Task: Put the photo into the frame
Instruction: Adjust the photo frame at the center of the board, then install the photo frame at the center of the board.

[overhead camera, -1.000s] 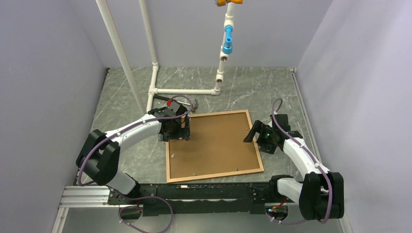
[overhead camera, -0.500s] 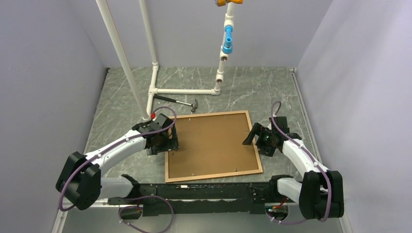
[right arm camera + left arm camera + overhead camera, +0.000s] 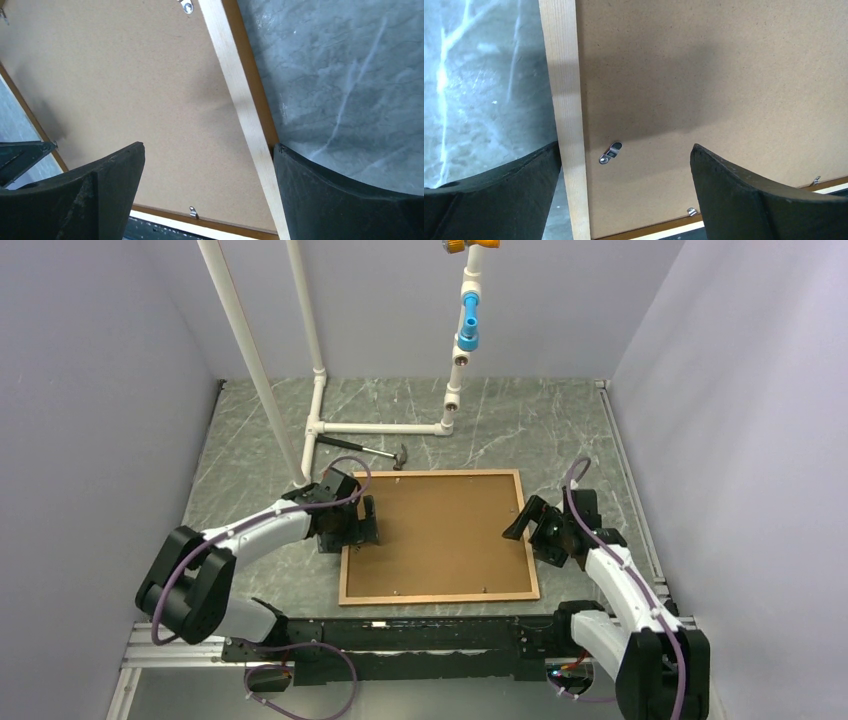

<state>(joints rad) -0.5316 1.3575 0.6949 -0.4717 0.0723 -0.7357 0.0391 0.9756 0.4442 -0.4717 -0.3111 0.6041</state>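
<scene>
The frame of orange-brown wood lies face down at the table's middle, with the plain brown backing board inside it. The photo is hidden. My left gripper is open and empty over the frame's left rail. In the left wrist view its gripper straddles the pale rail, with a small metal clip beside it. My right gripper is open and empty over the right rail. In the right wrist view its gripper spans the rail and board.
A hammer lies just beyond the frame's far left corner. A white pipe stand rises behind it, with a blue and orange fitting hanging above. Grey walls close in left, right and back. The arms' black base rail runs along the near edge.
The frame has turned slightly and now lies square to the table edge. My left gripper swung left off the frame and came back over its left rail. My right gripper shifted a little.
</scene>
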